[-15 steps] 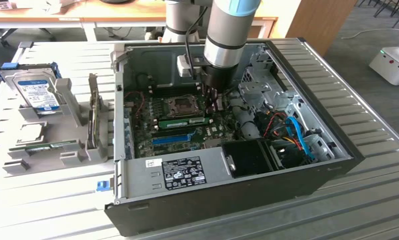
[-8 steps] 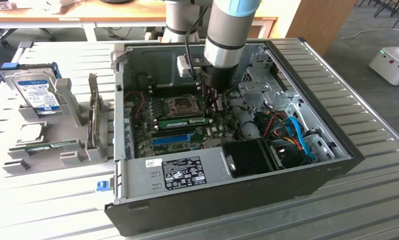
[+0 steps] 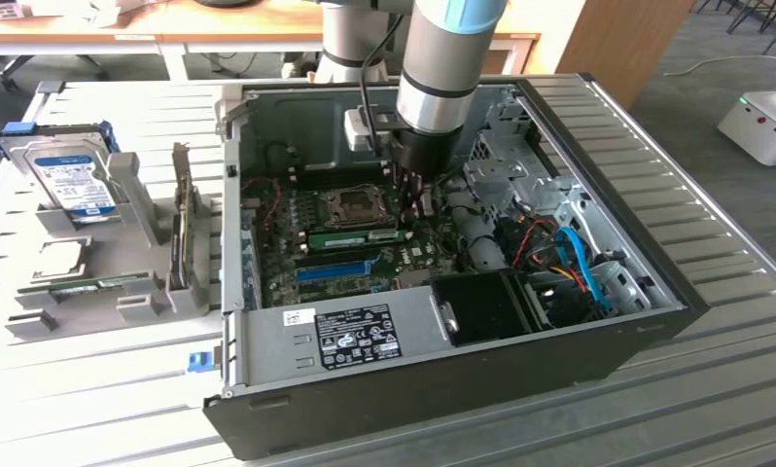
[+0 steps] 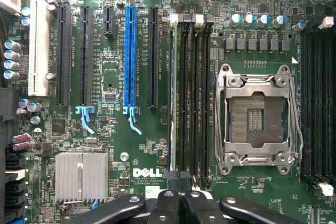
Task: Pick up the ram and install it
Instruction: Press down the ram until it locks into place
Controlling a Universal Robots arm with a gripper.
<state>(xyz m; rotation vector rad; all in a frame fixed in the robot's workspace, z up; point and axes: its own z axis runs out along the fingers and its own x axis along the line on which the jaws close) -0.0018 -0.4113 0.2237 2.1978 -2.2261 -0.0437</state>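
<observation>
Glossy green motherboard [image 4: 157, 145], shiny metal socket frame [image 4: 257, 119], ribbed heatsink [image 4: 81, 177].

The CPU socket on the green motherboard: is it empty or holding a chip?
Empty: the silver-framed CPU socket shows bare contact pins, with no chip or cooler over it.

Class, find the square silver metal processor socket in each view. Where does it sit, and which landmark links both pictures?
Exterior view: the square silver metal processor socket sits mid-motherboard inside the open black computer case.
Wrist view: the socket lies between two banks of black memory slots.
Shared landmark: the long blue expansion slot.
</observation>
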